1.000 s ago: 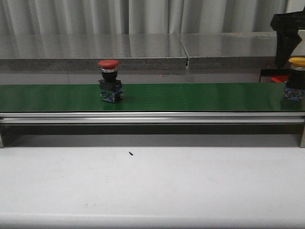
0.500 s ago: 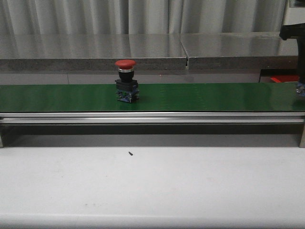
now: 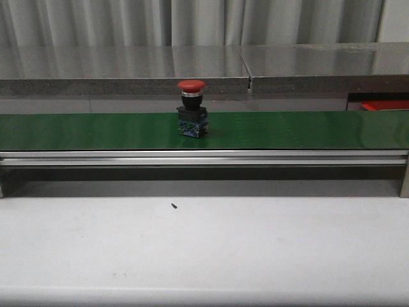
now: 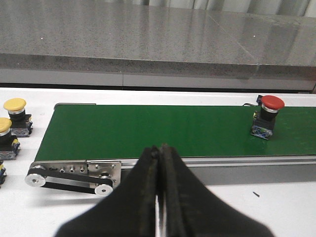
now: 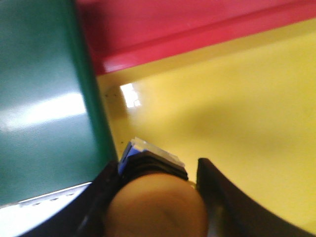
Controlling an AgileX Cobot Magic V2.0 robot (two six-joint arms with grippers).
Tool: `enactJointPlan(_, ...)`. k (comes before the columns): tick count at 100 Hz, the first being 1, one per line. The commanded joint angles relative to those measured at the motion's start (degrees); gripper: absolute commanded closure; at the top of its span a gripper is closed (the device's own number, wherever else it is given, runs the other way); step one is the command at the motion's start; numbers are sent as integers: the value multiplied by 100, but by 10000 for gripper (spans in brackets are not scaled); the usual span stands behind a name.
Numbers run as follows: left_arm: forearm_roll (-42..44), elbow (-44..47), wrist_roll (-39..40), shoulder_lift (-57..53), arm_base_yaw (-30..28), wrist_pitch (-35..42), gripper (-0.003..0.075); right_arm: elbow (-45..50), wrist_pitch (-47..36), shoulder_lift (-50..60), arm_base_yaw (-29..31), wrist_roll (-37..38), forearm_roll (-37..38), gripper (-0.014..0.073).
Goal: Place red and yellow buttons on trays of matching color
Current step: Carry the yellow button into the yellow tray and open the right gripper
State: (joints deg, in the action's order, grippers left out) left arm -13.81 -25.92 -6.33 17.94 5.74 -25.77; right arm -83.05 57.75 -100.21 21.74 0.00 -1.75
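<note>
Front view: red button (image 3: 192, 107) upright on the green belt (image 3: 307, 131), near its middle; sliver of red tray (image 3: 385, 105) at the far right; neither arm visible.

Left wrist view: left gripper (image 4: 159, 197) pressed together, empty, over the belt's near rail (image 4: 207, 162); red button (image 4: 269, 117) toward one end of the belt (image 4: 148, 131); yellow buttons (image 4: 15, 106) beside the other end, on the white table (image 4: 281, 197).

Right wrist view: right gripper (image 5: 158, 195) clamped on a yellow button (image 5: 155, 207), above the yellow tray (image 5: 237, 108); red tray (image 5: 173, 24) beyond, belt (image 5: 44, 98) alongside.
</note>
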Motion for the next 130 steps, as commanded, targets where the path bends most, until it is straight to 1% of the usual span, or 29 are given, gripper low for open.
enactJointPlan(1,-96,-152,13,47,29,442,739,140,-479,309,165,-60,25,425)
enactJointPlan(14,-96,-152,13,47,29,442,739,620,-1052,290,264,-55,11,425)
enactJointPlan(21,-96,-152,13,47,29,442,739,748,-1199,212,264,-55,11,425)
enactJointPlan(70,-96,-152,13,47,29,442,739,778,-1336,-376,264,-55,-14,420)
enactJointPlan(79,-96,-152,13,47,29,442,739,778,-1342,-389,264,-55,-14,360)
enactJointPlan(94,-96,-152,13,47,29,442,739,778,-1367,-389,264,-55,-14,177)
enactJointPlan(101,-96,-152,13,47,29,442,739,755,-1394,-389,264,-55,14,118)
enactJointPlan(108,-96,-152,13,47,29,442,739,732,-1387,-369,264,-55,29,91)
enactJointPlan(130,-96,-152,13,47,29,442,739,732,-1393,26,253,-60,24,92)
